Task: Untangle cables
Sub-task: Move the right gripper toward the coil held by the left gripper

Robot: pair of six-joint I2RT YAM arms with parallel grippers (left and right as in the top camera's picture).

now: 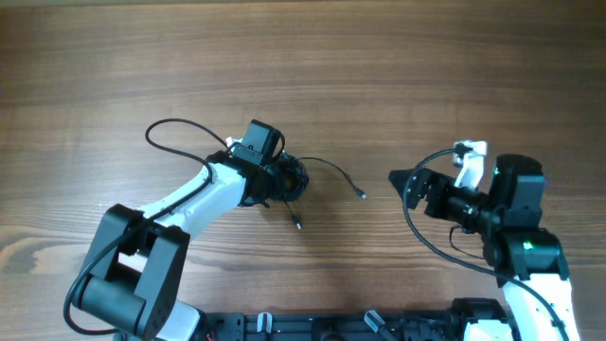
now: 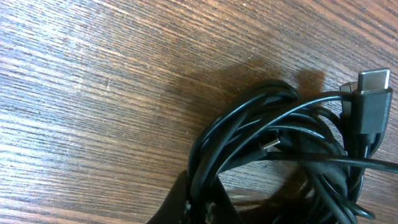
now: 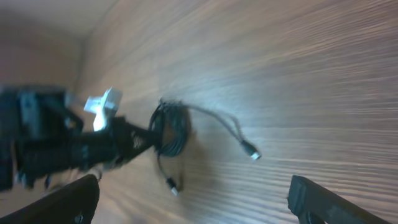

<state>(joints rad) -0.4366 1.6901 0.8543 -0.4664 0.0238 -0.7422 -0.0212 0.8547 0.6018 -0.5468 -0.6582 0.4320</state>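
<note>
The cables point(image 1: 294, 178) are a small coiled bundle of thin black wires at the table's middle, with two loose plug ends trailing right point(image 1: 363, 195) and down point(image 1: 296, 225). My left gripper point(image 1: 276, 180) is at the bundle's left side, its jaws shut on several strands of the cables point(image 2: 205, 199). The left wrist view shows the coils close up point(image 2: 273, 143) with a plug end at the right point(image 2: 372, 93). My right gripper point(image 1: 409, 182) is open and empty, well right of the bundle; its view shows the cables point(image 3: 171, 134) ahead and its fingers wide apart point(image 3: 193, 205).
The wooden table point(image 1: 303, 66) fills the views. A thicker black arm cable point(image 1: 170, 137) loops at the left arm, another point(image 1: 417, 223) at the right arm. The robot base frame point(image 1: 331, 327) lies along the front edge.
</note>
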